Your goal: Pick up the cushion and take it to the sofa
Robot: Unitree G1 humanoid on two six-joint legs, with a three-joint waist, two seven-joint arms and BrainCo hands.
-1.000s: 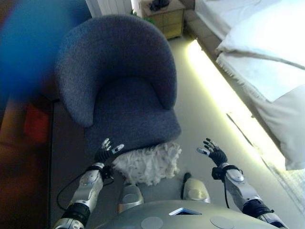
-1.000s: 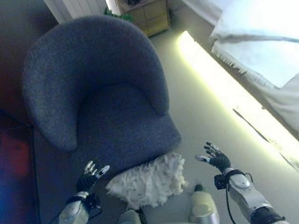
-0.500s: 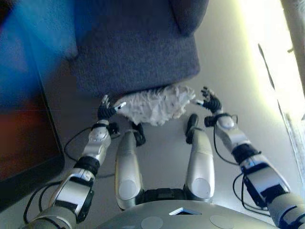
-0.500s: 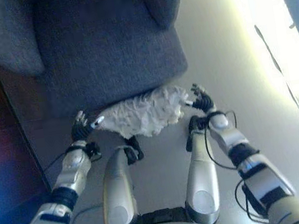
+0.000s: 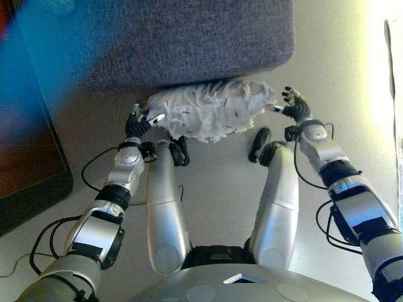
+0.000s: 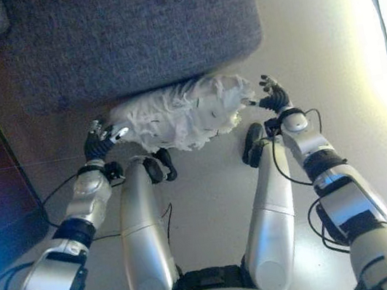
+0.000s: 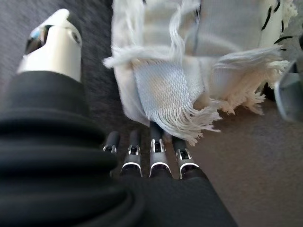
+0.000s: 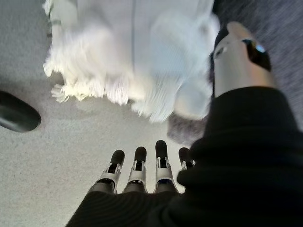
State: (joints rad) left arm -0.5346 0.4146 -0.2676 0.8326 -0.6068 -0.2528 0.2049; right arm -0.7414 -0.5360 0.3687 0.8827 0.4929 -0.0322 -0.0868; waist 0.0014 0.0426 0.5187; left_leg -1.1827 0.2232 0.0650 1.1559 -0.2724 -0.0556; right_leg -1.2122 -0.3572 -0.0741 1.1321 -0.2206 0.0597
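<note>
Two hands now flank the cushion (image 5: pixel 211 117), one at each end. A second ago they hung spread above it with the whole armchair in sight; since then the head has tipped down and the arms have dropped, so the view shows mainly the arms, the cushion and the armchair's front edge.

Nearest, on the robot's left side, the left hand (image 5: pixel 140 119) sits at the cushion's left end. Its wrist view shows the fingers (image 7: pixel 157 147) straight and loose, reaching just under the fringe, with the thumb lifted beside the fabric. It grips nothing. The right hand (image 5: pixel 293 106) sits just beside the cushion's right end, its fingers (image 8: pixel 137 163) likewise straight and relaxed over the floor (image 5: pixel 220 176), short of the fringe. I cannot tell whether its thumb touches the fabric.

Between them the cushion, white and shaggy with a fringed border, lies on the floor against the base of the grey armchair (image 5: pixel 189 38), which rises just beyond it. A dark panel (image 5: pixel 25 151) stands off on the left side.

By my judgement, the approach is still under way and the lift has not begun. The cushion rests fully on the floor. Next, both hands should press inward or close on the ends. The soft fringe may slip if only loose threads are caught.
</note>
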